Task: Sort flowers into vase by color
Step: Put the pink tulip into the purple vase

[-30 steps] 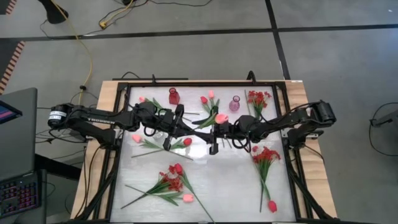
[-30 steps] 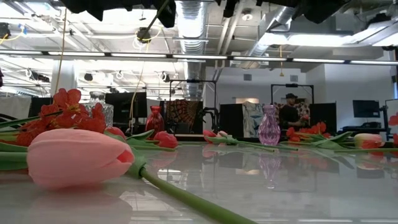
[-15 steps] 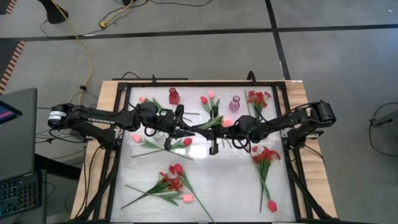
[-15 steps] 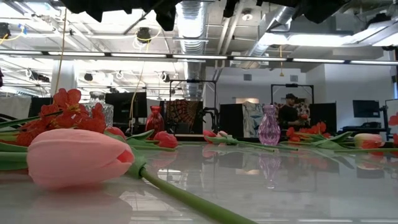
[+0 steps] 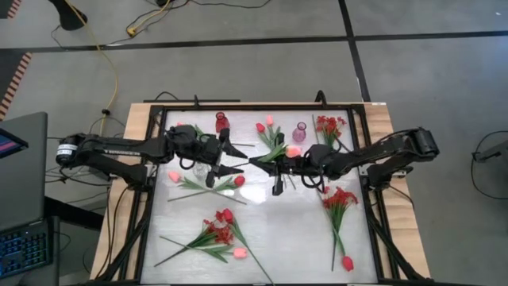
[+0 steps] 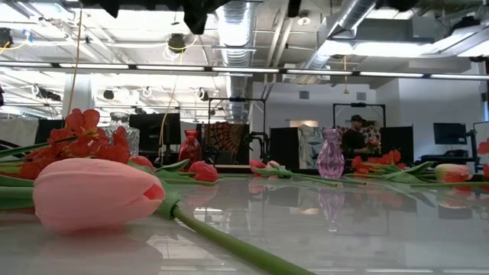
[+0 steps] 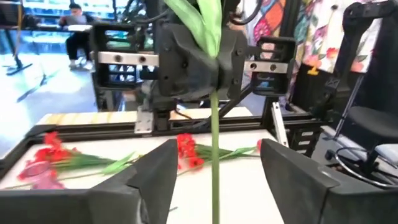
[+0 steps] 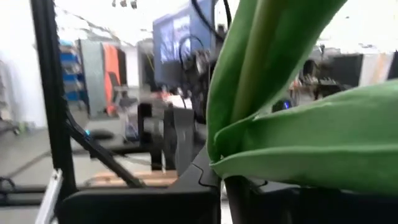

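Observation:
A pink tulip (image 5: 294, 151) on a green stem hangs over the table's middle, between the two arms. My right gripper (image 5: 274, 163) reaches in from the right and is shut on it. My left gripper (image 5: 236, 160) faces it from the left and is open. Its two fingers (image 7: 149, 177) stand on either side of the stem's free end (image 7: 214, 180) without touching it. At the far edge stand a red vase (image 5: 222, 123) and a purple vase (image 5: 299, 132). The low view also shows a clear glass vase (image 6: 122, 130). My right gripper pinches the tulip's stem (image 7: 214, 87) between its two fingers, just below the leaves. It comes in level from the table's right. The flower is lifted clear of the table, the bloom back over the gripper and the bare stem pointing toward my left gripper.
Loose flowers lie on the white tabletop: tulips (image 5: 266, 127) and a red spray (image 5: 329, 125) at the far edge, another spray (image 5: 340, 199) at right, a mixed bunch (image 5: 218, 230) near the front, a red tulip (image 5: 347, 262) front right. A black frame (image 5: 151, 199) rims the table.
My left gripper has opened, let go of the tulip's stem and drawn back a little toward the table's left. The tulip stays with my right gripper, and its bloom has shifted slightly toward the right.

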